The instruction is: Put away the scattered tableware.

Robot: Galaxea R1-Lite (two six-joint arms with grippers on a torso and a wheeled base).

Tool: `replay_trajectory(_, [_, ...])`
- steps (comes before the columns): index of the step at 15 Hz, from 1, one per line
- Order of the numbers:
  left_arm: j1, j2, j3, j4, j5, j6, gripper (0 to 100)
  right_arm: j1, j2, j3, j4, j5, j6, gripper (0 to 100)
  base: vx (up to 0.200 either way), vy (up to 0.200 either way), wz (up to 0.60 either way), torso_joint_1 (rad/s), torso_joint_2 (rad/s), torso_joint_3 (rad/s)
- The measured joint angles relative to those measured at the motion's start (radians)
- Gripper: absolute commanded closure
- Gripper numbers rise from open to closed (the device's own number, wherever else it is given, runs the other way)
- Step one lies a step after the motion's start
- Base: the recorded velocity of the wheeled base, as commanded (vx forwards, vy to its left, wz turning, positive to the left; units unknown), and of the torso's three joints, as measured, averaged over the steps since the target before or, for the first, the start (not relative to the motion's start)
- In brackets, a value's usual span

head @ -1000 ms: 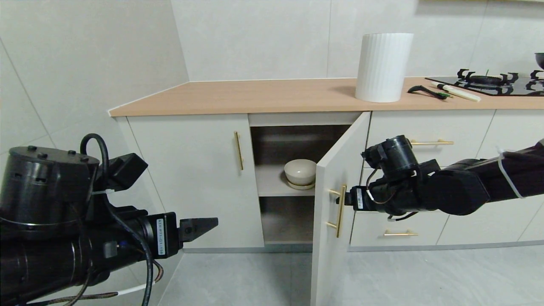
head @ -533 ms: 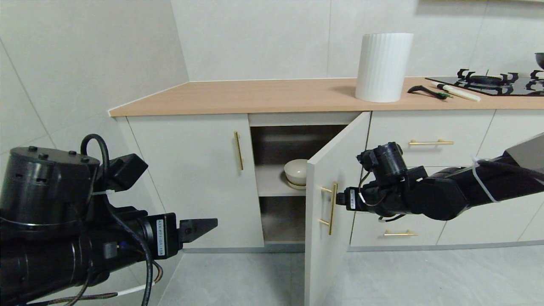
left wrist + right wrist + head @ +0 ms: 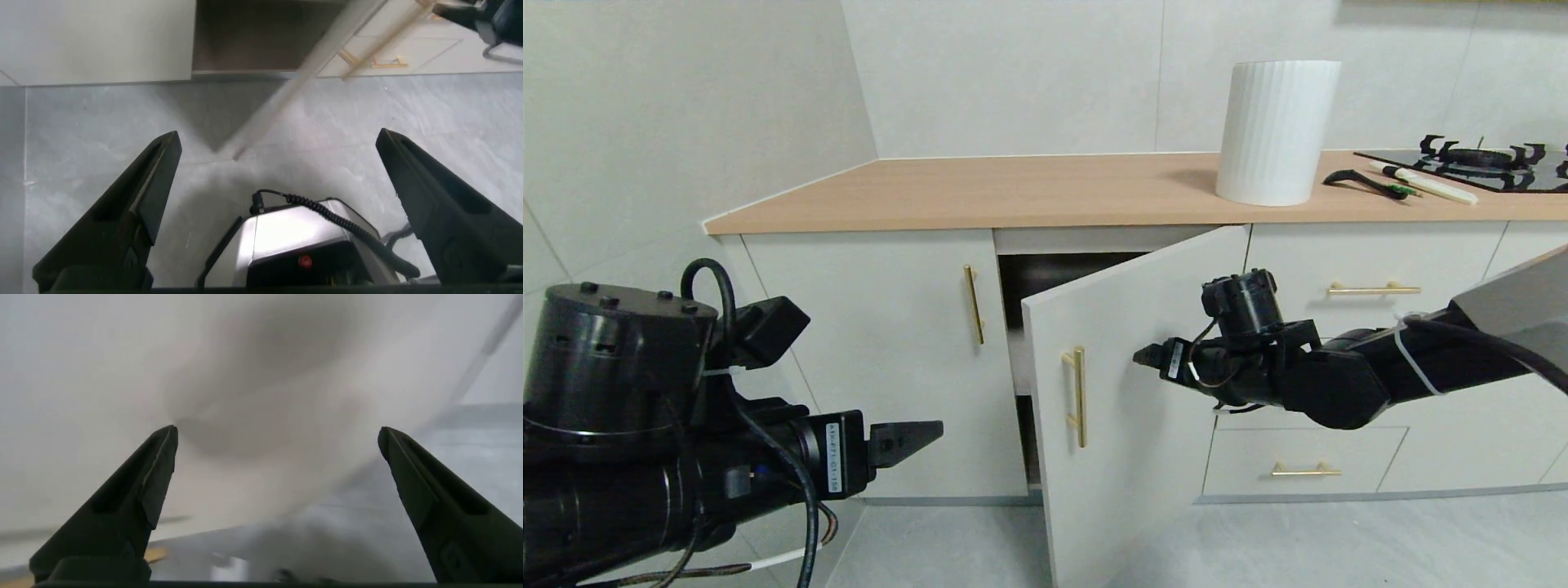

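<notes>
Head view: the white cabinet door [image 3: 1127, 392] has swung from wide open to about half shut, covering the shelf where the bowl sat, so stowing looks almost finished. The right gripper [image 3: 1145, 356] meets the plain, flat door face, with the brass handle [image 3: 1078, 396] just beyond its tips.

Left wrist view: the left gripper [image 3: 278, 139] is spread and empty, well short of the door.

Right wrist view: the right gripper [image 3: 276, 437] is spread wide and holds nothing, the door panel directly ahead.

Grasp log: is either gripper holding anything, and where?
Nothing: left gripper and right gripper are open, the right facing the cabinet door, off its handle.
</notes>
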Motion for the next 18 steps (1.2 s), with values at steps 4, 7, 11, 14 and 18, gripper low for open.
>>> replay_trajectory(4, [0.001, 0.0, 0.0, 0.0, 0.0, 0.0, 0, 0.011, 0.081, -0.146, 0.0, -0.027, 0.203, 0, 0.0, 0.0, 0.0, 0.0, 0.0, 0.0])
replay_trajectory(7, [0.001, 0.0, 0.0, 0.0, 0.001, 0.0, 0, 0.012, 0.155, -0.245, 0.001, -0.06, 0.27, 0, 0.0, 0.0, 0.0, 0.0, 0.0, 0.0])
replay_trajectory(11, [0.003, 0.001, 0.0, -0.001, 0.001, -0.001, 0, -0.001, 0.269, -0.383, 0.002, -0.135, 0.321, 0, 0.0, 0.0, 0.0, 0.0, 0.0, 0.0])
replay_trajectory(14, [0.003, 0.008, -0.001, -0.001, 0.001, -0.003, 0, -0.035, 0.329, -0.469, 0.005, -0.166, 0.362, 0, 0.0, 0.0, 0.0, 0.0, 0.0, 0.0])
replay_trajectory(18, [0.002, 0.014, -0.002, -0.001, 0.001, -0.004, 0, -0.076, 0.373, -0.539, 0.007, -0.18, 0.384, 0, 0.0, 0.0, 0.0, 0.0, 0.0, 0.0])
